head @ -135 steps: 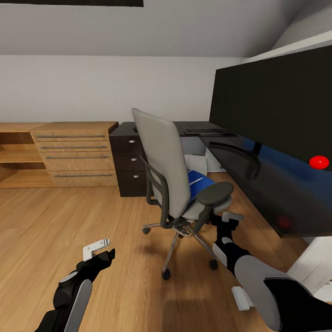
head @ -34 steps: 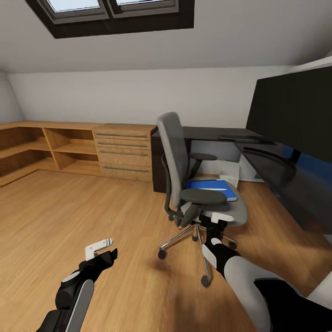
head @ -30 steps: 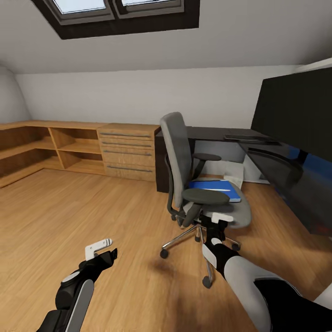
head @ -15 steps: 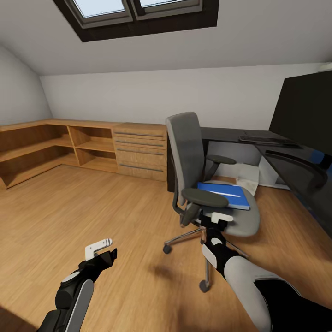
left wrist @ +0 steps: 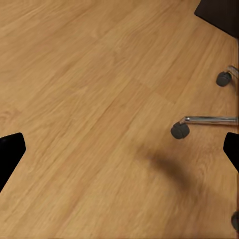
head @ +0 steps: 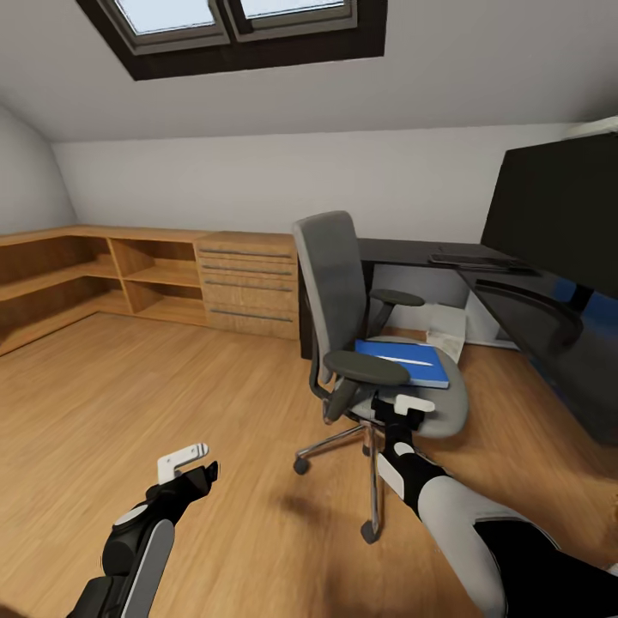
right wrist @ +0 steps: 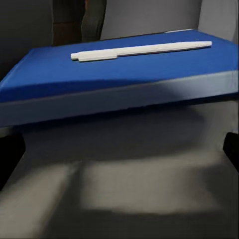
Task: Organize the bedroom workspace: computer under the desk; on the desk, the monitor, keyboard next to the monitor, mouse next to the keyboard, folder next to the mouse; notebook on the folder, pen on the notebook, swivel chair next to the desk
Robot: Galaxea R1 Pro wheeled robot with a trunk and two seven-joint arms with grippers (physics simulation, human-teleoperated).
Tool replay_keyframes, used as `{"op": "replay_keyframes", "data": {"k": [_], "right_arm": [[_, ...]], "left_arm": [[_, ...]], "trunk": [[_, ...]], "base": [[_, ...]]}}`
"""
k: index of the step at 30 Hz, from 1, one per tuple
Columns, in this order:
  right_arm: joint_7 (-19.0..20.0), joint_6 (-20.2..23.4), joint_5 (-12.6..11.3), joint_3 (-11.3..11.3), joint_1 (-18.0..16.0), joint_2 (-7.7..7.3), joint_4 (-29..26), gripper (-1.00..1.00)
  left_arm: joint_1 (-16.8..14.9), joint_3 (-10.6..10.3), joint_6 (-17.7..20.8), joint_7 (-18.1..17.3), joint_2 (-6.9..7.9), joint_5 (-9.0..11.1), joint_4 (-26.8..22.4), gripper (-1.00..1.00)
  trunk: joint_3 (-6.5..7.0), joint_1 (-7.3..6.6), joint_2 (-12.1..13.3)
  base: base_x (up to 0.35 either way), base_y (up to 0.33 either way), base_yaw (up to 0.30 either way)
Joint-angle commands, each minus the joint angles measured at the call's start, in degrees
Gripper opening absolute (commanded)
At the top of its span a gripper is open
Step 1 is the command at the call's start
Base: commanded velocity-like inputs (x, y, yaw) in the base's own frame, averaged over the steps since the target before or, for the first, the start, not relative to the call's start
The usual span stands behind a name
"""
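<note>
Blue folder (head: 402,362) and pen (right wrist: 141,51) lie on the chair (head: 360,326), not the desk (head: 524,318); right gripper (head: 403,414) open and empty at the seat's edge; left gripper (head: 184,463) open, empty.

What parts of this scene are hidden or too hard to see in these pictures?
- Monitor: head view, its right side is cut off by the picture's edge.
- Keyboard: head view, far off; keys too small to make out.
- Swivel chair: left wrist view shows just casters and a chrome leg.
- Folder with pen: right wrist view, its underside is in shadow.
</note>
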Motion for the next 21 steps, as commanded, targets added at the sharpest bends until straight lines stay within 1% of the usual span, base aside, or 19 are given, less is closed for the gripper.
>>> {"op": "replay_keyframes", "data": {"k": [1,7,10,11,16,19,21], "right_arm": [[0.0,-0.2,-0.1,-0.1,0.0,-0.01,0.1,1.00],[0.0,-0.2,-0.1,-0.1,0.0,-0.23,0.0,1.00],[0.0,-0.2,-0.1,-0.1,0.0,-0.31,0.0,1.00],[0.0,-0.2,-0.1,-0.1,0.0,-0.33,0.0,1.00],[0.0,-0.2,-0.1,-0.1,0.0,-0.83,0.0,1.00],[0.0,-0.2,-0.1,-0.1,0.0,-0.99,0.0,1.00],[0.0,0.0,-0.2,-0.3,0.0,-1.47,0.1,1.00]], "left_arm": [[0.0,0.1,0.2,0.5,-0.04,0.6,-0.1,1.00],[0.0,0.3,0.3,0.6,-0.09,0.7,-0.3,1.00],[-0.1,0.9,0.3,0.7,-0.08,0.8,-0.4,1.00],[-0.1,1.3,0.3,0.7,-0.08,0.8,-0.4,1.00],[0.0,4.9,0.3,0.8,-0.15,0.9,-0.7,1.00],[0.0,6.1,0.3,0.8,-0.16,0.9,-1.0,1.00],[0.0,6.6,0.3,0.8,-0.17,0.9,-1.1,1.00]], "trunk": [[0.00,-0.01,0.0],[0.35,-0.01,0.0],[0.48,-0.01,0.0],[0.50,-0.01,0.0],[0.52,-0.01,0.0],[0.53,-0.01,0.0],[0.53,-0.01,0.0]], "base": [[0.000,0.000,-0.174],[0.000,0.000,-0.162],[0.000,0.000,-0.131],[0.000,0.000,-0.068],[0.000,0.000,-0.018],[0.000,0.000,-0.004],[0.000,0.000,-0.001]]}}
